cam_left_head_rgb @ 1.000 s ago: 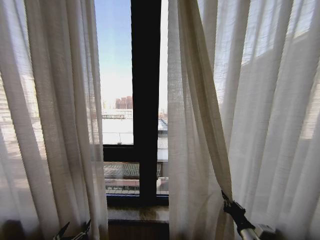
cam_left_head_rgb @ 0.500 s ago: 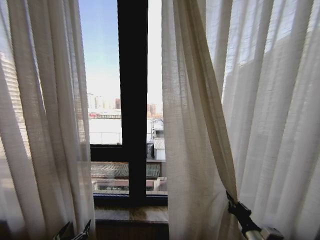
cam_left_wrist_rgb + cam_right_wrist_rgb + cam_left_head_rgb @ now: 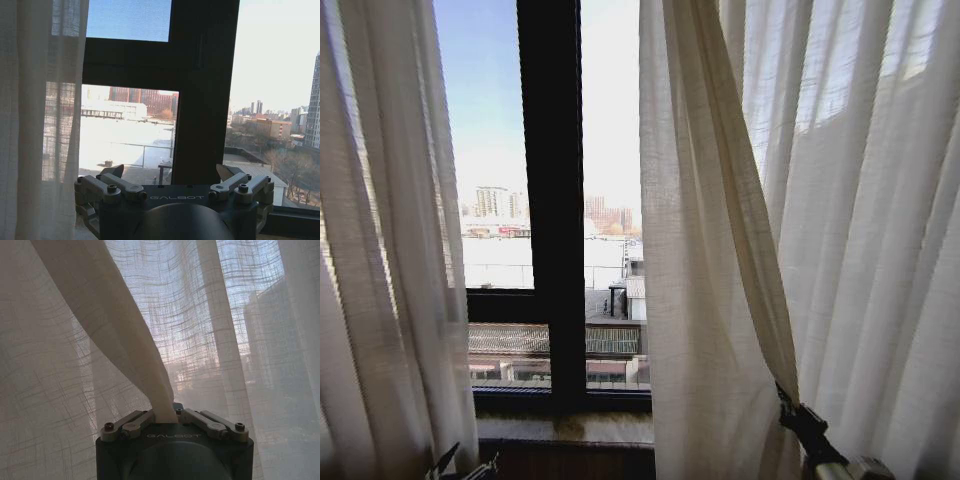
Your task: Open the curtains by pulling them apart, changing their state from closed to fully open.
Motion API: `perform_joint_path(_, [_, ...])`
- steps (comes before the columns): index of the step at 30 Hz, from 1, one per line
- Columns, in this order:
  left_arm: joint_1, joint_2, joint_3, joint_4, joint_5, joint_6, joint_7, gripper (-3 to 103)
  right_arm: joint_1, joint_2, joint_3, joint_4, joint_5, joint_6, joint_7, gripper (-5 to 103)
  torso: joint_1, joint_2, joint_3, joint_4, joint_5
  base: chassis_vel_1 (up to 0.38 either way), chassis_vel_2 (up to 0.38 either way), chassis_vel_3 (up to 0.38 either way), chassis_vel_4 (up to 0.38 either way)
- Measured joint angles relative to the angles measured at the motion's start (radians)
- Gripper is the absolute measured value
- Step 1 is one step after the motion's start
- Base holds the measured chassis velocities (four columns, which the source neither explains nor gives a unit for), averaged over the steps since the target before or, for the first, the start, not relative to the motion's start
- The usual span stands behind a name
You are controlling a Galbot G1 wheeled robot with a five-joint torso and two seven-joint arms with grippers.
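The curtains hang parted over a window. The left curtain (image 3: 380, 260) covers the view's left side, and the right curtain (image 3: 840, 200) covers its right half. Low on the right, my right gripper (image 3: 788, 402) is shut on a bunched fold of the right curtain's inner edge. The right wrist view shows that fold (image 3: 117, 335) running down into the shut right gripper (image 3: 165, 414). My left gripper (image 3: 465, 466) sits low beside the left curtain, open and holding nothing. In the left wrist view the left gripper (image 3: 170, 175) faces the glass, with the left curtain (image 3: 45, 125) to one side.
A dark vertical window frame bar (image 3: 552, 200) stands in the gap, with a crossbar below it and a stone sill (image 3: 565, 428) underneath. City rooftops lie beyond the glass. The frame bar (image 3: 202, 95) is straight ahead of the left gripper.
The whole head view has shifted, so the camera moved to the right. Against the frame bar, the right curtain's edge held by the right gripper has moved right, and the gap is wider.
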State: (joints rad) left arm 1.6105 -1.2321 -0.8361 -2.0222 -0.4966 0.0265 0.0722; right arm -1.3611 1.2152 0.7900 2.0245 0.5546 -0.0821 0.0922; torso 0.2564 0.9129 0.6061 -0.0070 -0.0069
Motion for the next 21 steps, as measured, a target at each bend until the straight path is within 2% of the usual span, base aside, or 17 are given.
perform_joint_path(21, [0.018,-0.011,-0.010,-0.013,0.000,-0.013,0.000,100,-0.029,0.020,0.021,0.020,-0.003,0.020,-0.011,1,0.000,0.000,0.000,0.0003,0.0001,-0.173,-0.172,0.167,0.172])
